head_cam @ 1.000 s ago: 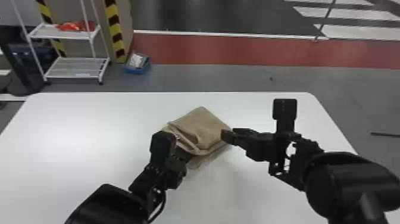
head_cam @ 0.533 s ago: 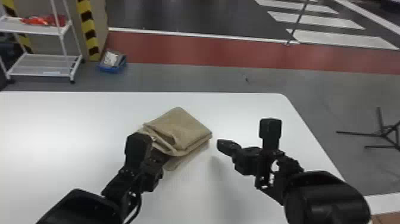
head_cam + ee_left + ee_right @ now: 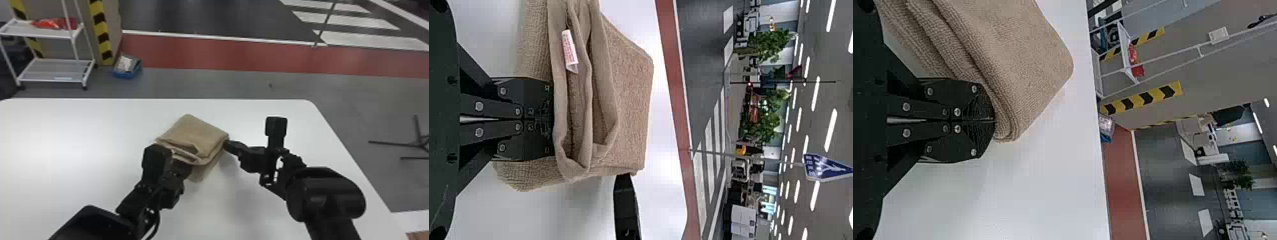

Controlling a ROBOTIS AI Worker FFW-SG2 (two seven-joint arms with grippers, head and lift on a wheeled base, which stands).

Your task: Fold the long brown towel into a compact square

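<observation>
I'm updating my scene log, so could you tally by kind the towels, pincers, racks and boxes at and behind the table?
Folded brown cloth towel: 1
Black two-fingered pincers: 2 (left pincer, right pincer)
White metal rack: 1
Small blue box: 1
Total: 5

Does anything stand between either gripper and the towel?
Nothing visible does. The black, two-fingered left gripper has its closed tips right at an edge of the folded brown cloth towel; the matching black right gripper has its closed tips right beside a corner.
</observation>
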